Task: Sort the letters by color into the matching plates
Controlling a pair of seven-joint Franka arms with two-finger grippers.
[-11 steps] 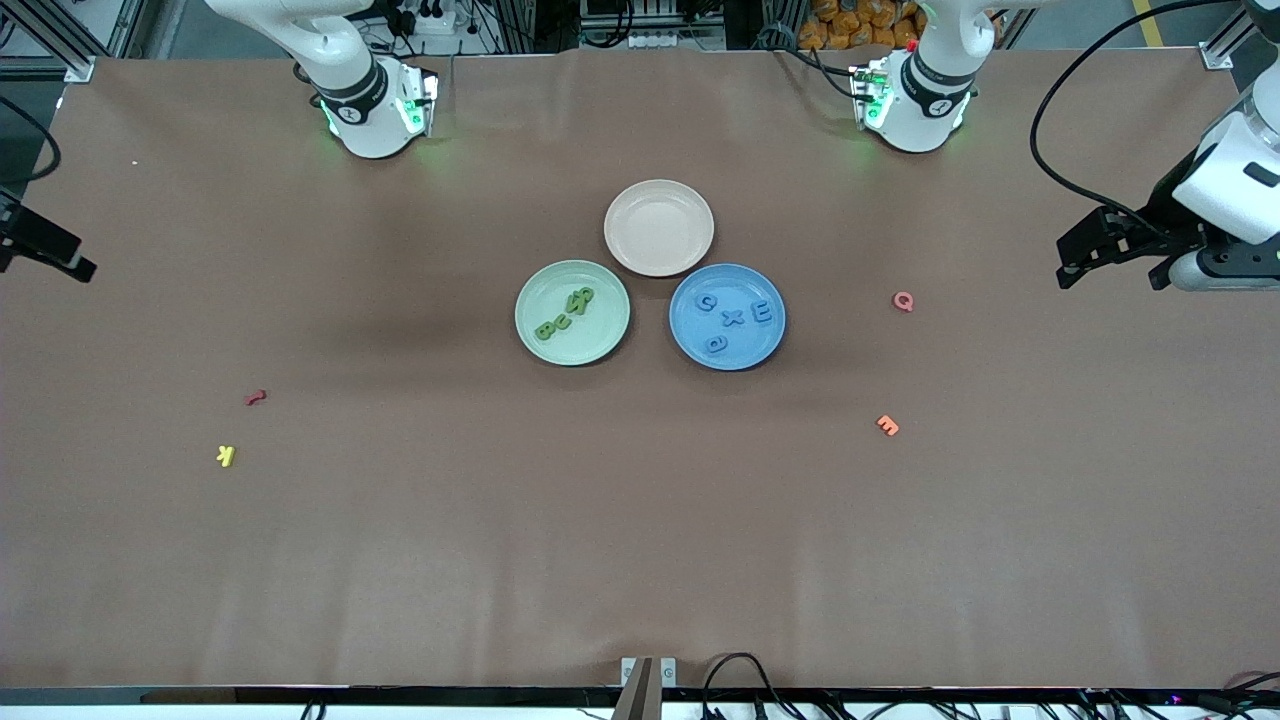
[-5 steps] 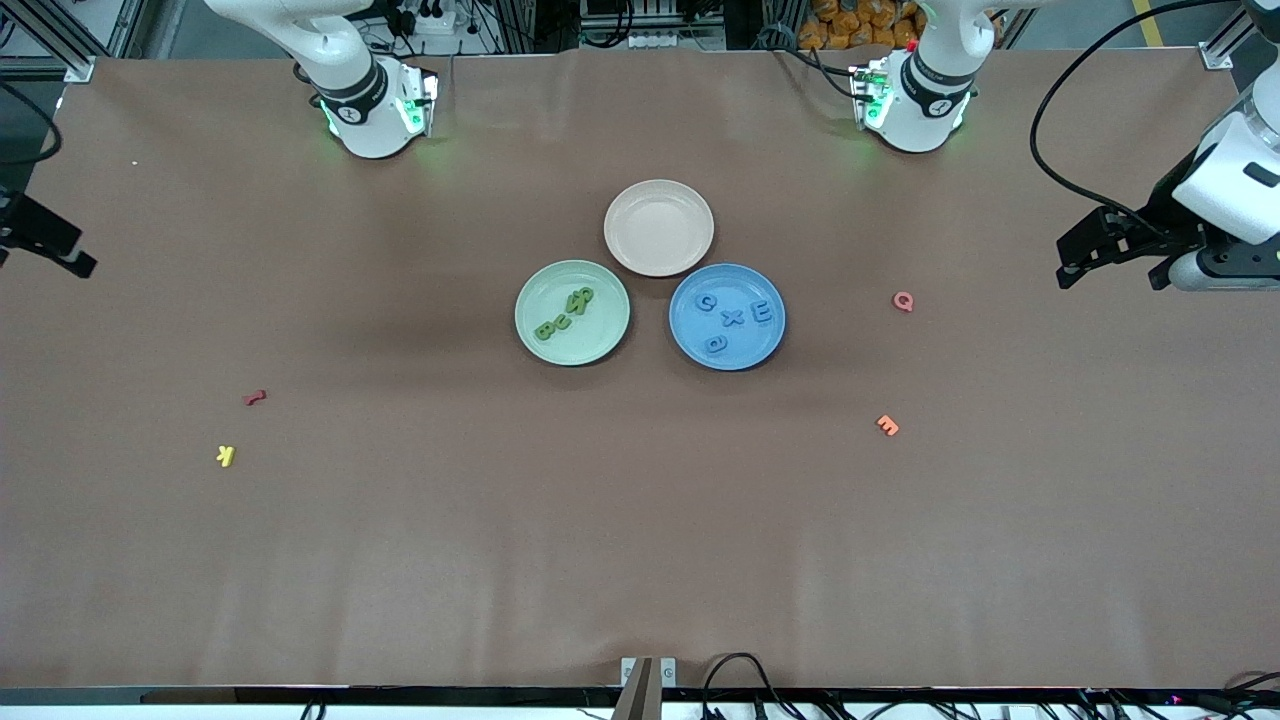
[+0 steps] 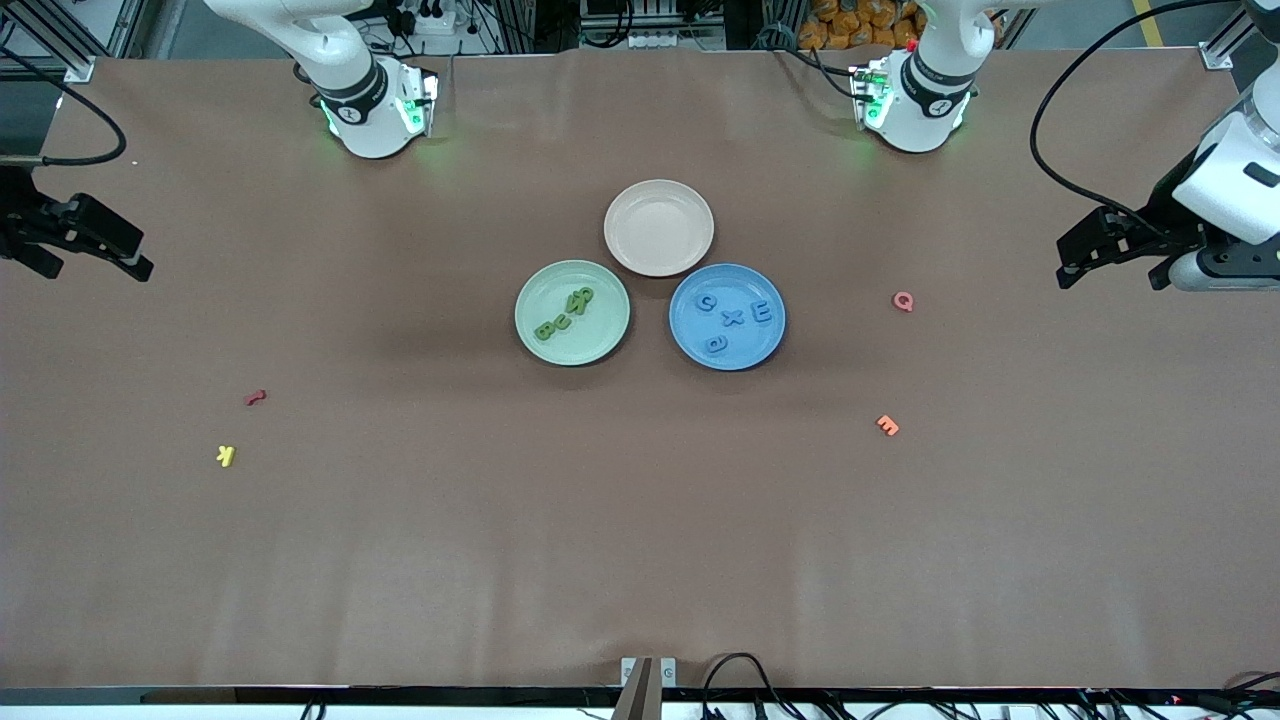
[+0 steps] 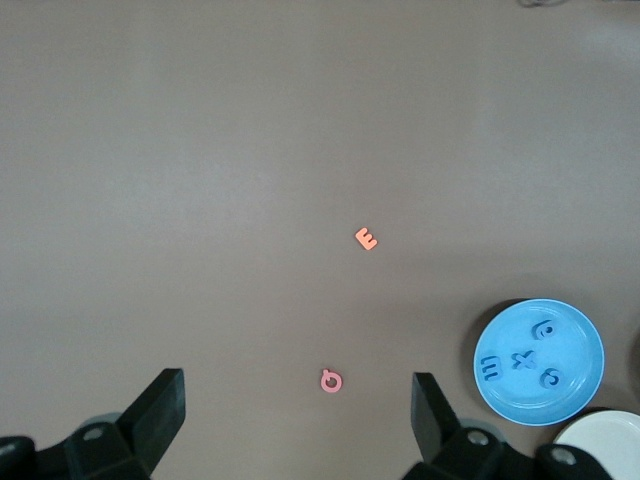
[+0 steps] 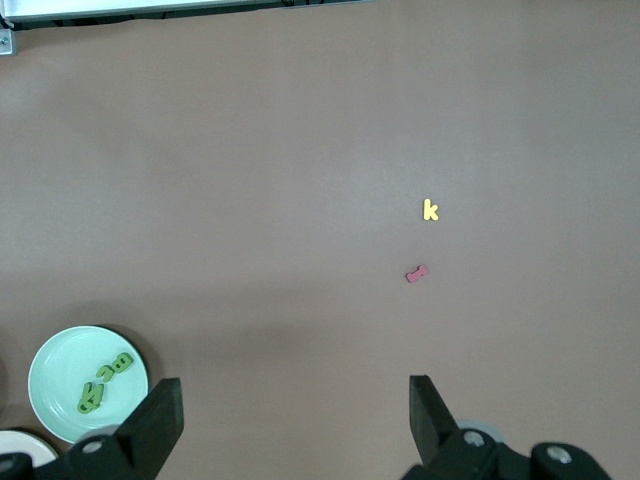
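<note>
The pale green plate [image 3: 600, 335] holds several green letters [image 3: 565, 312] in a cluster. Beside it, toward the left arm's end, the blue plate [image 3: 762, 342] holds several blue letters [image 3: 734, 317] spread apart. My left gripper [image 3: 1110, 262] is open and empty, up over the left arm's end of the table. Its wrist view shows its open gripper [image 4: 295, 400], the blue plate [image 4: 582, 350] and the blue letters [image 4: 522, 360]. My right gripper [image 3: 92, 262] is open and empty over the right arm's end. Its wrist view shows its open gripper [image 5: 292, 400], the green plate [image 5: 58, 368] and the green letters [image 5: 105, 380].
An empty beige-pink plate [image 3: 659, 227] lies farther from the front camera, touching both plates. A pink letter Q [image 3: 903, 301] and an orange E [image 3: 887, 425] lie toward the left arm's end. A red letter [image 3: 255, 397] and a yellow k [image 3: 225, 456] lie toward the right arm's end.
My right gripper has come in from the table's edge toward the middle and shows more fully. The left arm, plates and letters have not moved.
</note>
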